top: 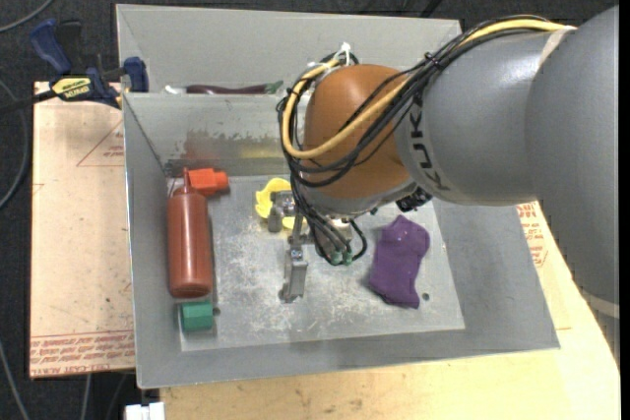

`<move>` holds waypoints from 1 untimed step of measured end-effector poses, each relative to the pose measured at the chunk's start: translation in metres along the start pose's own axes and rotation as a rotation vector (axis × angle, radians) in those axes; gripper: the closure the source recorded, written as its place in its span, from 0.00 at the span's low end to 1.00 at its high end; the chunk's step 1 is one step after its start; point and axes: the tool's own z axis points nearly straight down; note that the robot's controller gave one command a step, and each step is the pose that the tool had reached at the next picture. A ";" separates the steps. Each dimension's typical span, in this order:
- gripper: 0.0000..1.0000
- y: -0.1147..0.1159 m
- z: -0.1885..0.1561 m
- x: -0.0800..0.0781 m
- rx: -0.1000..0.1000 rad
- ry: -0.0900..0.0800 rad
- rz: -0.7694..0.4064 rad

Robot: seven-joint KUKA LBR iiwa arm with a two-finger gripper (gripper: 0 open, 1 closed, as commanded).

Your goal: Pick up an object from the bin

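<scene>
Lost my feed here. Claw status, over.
Claw low over bare bin floor, mid-bin. Yellow piece nearest, partly hidden behind the wrist. Red bottle left, purple lump right, both apart from it.

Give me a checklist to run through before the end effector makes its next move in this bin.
1. End effector is low over the bare bin floor, mid-bin: ok.
2. Whether it already holds anything: cannot tell.
3. The yellow piece, the nearest thing, is in full view: not ok, as the wrist partly covers it.
4. The purple lump lies apart on the end effector's right in the picture: ok.
5. The red-brown bottle lies flat along the left wall, out of the way: ok.
6. The green block sits against the bottle's near end in the near left corner: ok.
</scene>
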 end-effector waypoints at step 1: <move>0.00 -0.001 -0.004 -0.002 -0.001 -0.008 0.003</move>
